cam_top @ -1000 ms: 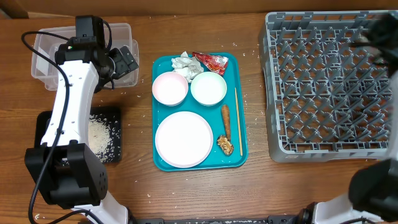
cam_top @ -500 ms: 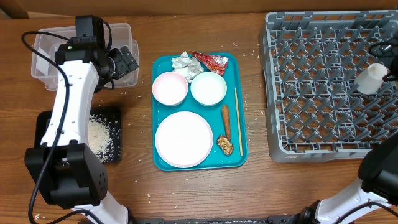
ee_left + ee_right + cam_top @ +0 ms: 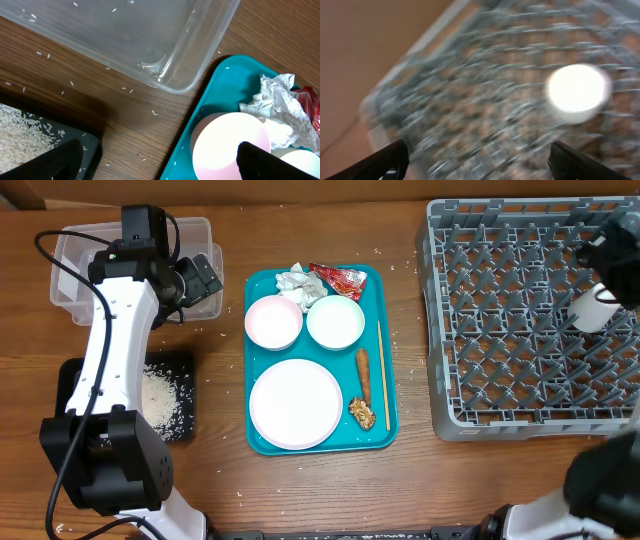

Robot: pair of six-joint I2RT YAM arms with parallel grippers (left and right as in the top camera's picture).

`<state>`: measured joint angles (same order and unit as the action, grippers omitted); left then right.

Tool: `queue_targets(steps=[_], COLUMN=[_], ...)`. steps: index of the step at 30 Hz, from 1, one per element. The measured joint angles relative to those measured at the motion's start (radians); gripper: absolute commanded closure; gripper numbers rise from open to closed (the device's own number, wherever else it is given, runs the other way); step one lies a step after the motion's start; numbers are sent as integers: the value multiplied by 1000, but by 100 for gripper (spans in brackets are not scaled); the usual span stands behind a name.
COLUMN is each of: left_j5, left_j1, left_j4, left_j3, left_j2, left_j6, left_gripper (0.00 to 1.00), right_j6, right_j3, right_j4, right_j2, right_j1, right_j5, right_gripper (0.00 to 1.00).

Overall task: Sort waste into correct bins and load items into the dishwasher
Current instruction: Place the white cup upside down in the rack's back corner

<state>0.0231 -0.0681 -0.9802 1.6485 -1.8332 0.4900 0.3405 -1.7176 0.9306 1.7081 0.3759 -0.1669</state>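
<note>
The small white cup (image 3: pixel 590 308) (image 3: pixel 577 92) stands in the grey dishwasher rack (image 3: pixel 500 330) (image 3: pixel 485 100) near its right side. My right gripper (image 3: pixel 612 248) (image 3: pixel 480 165) hovers open above the rack, apart from the cup, and its view is blurred. My left gripper (image 3: pixel 205 275) (image 3: pixel 160 165) hangs open and empty between the clear tub (image 3: pixel 75 255) (image 3: pixel 125 40) and the teal tray (image 3: pixel 390 430) (image 3: pixel 225 90). The tray carries the plate (image 3: pixel 296 403), two bowls (image 3: pixel 273 321) (image 3: pixel 335 322), the wooden stick (image 3: pixel 381 375), napkin (image 3: pixel 294 280) (image 3: pixel 272 97), red wrapper (image 3: pixel 338 279), sausage piece (image 3: pixel 363 373) and crumbly bit (image 3: pixel 362 412).
The flat black tray (image 3: pixel 70 380) (image 3: pixel 90 145) at the front left holds a heap of white rice (image 3: pixel 158 395) (image 3: pixel 25 132). Stray rice grains (image 3: pixel 125 89) lie on the wooden table around the tub and tray. My left arm (image 3: pixel 115 340) stretches over the table's left side.
My right gripper opened and let go of the cup, which now stands in the rack, then pulled back up and away. The left arm has not moved.
</note>
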Motion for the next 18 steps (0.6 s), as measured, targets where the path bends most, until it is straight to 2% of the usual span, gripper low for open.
queue_targets(steps=[5,10,12,15,18], left_j5=[0,0,0,0,0], left_j1=[0,0,0,0,0], left_j4=[0,0,0,0,0], left_j3=[0,0,0,0,0], left_j2=[0,0,0,0,0], left_j6=[0,0,0,0,0], left_gripper=[0,0,0,0,0], right_j6=[-19,-71,-85,-91,-85], right_j3=[-5,21,64,140,183], right_j4=[155,277,282,243,220], right_j2=[-111,-86,-63,-34,-3], right_j1=[-224,-457,-552,-660,-734], right_j5=[-67,-84,-80,-60,-39], right_gripper=[8,7,9,16,15])
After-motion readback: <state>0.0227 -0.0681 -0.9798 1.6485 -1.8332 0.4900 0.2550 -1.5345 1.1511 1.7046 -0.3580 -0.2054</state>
